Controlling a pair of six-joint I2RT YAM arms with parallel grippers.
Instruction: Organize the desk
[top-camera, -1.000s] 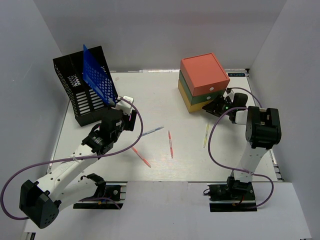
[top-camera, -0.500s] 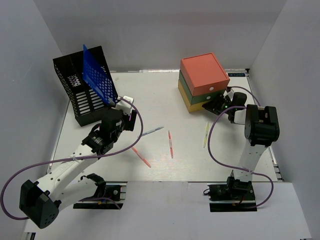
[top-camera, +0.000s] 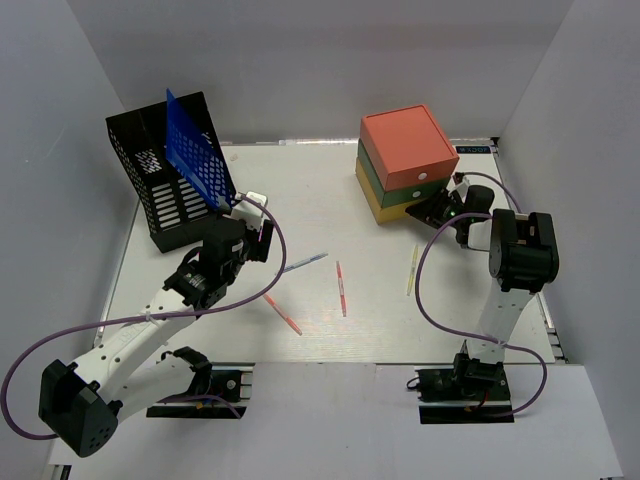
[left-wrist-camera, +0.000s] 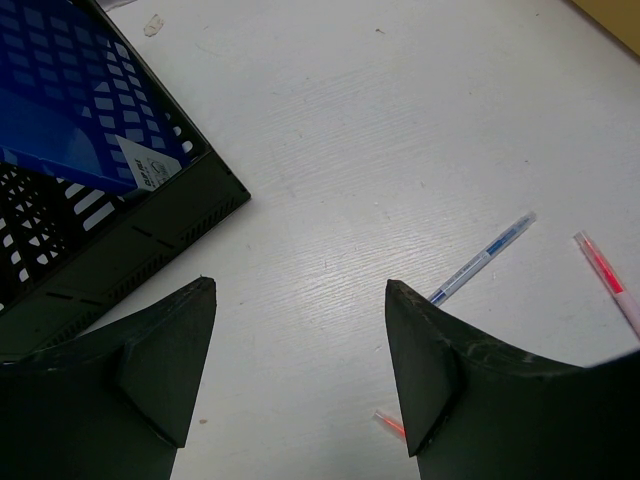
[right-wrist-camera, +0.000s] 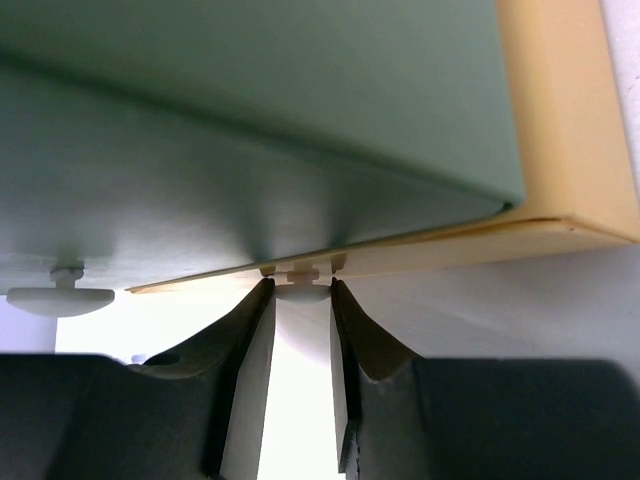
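Right claw (right-wrist-camera: 300, 312) is up against the front of the drawer box (top-camera: 405, 165). Its jaws are narrow and the small white knob (right-wrist-camera: 303, 291) of the yellow bottom drawer (right-wrist-camera: 560, 130) sits dead between the fingertips. You can't tell from the wrist view whether the pads actually bear on it, so don't assume a grip. The green drawer (right-wrist-camera: 250, 100) sits directly above, and its own knob (right-wrist-camera: 60, 296) is off to the left and well apart. The move turns on one thing: the knob is straight ahead of the claw, so your pull axis runs straight back from the box front toward the right arm's base. Left claw (left-wrist-camera: 295, 350) is wide and holds nothing, hanging over the white surface (top-camera: 330, 190) beside the black rack (top-camera: 160, 200) with the blue folder (top-camera: 195, 160). The surface spans the whole cell under both arms. The blue pen (left-wrist-camera: 483, 258) lies ahead-right of the left claw with its long axis diagonal, and the left arm is the nearer one. The drawer interior is hidden and the box is cut off in the wrist view.
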